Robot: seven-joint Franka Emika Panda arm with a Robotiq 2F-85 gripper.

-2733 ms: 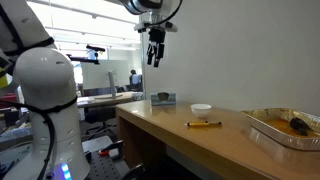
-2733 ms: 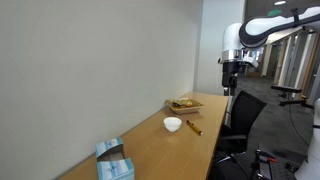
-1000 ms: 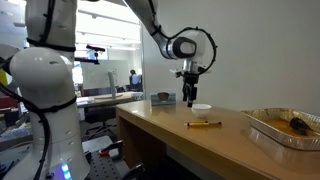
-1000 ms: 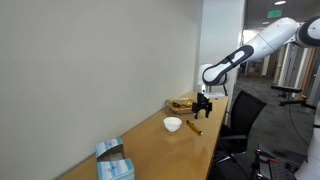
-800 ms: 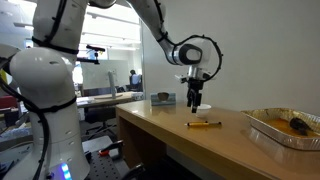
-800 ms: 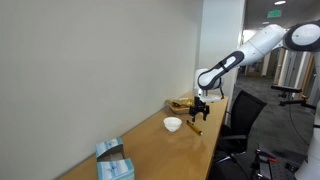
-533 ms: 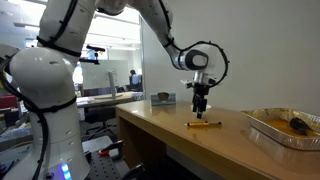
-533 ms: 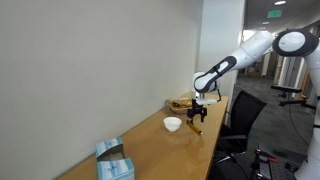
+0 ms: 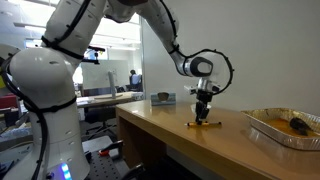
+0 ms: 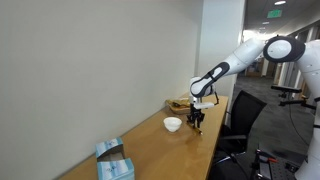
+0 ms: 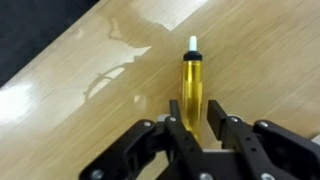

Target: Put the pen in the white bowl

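Note:
A yellow pen (image 11: 192,80) with a white tip lies flat on the wooden table (image 11: 270,60). My gripper (image 11: 195,105) stands straight over its middle, one finger on each side. The left finger (image 11: 176,112) sits against the barrel, and a thin gap shows at the right finger (image 11: 216,112). In an exterior view the gripper (image 9: 204,117) reaches down to the pen (image 9: 192,124) near the table's front edge. The white bowl (image 10: 173,124) sits on the table just beside the gripper (image 10: 197,124); in the exterior view from the other side, the arm hides it.
A foil tray (image 9: 285,128) holding something brown stands further along the table. A blue box (image 10: 113,160) sits at the table's other end. An office chair (image 10: 240,120) stands close to the table's edge. A wall runs along the table's back.
The gripper has come down from above the table onto the pen. Its fingers have narrowed from wide open to close around the barrel.

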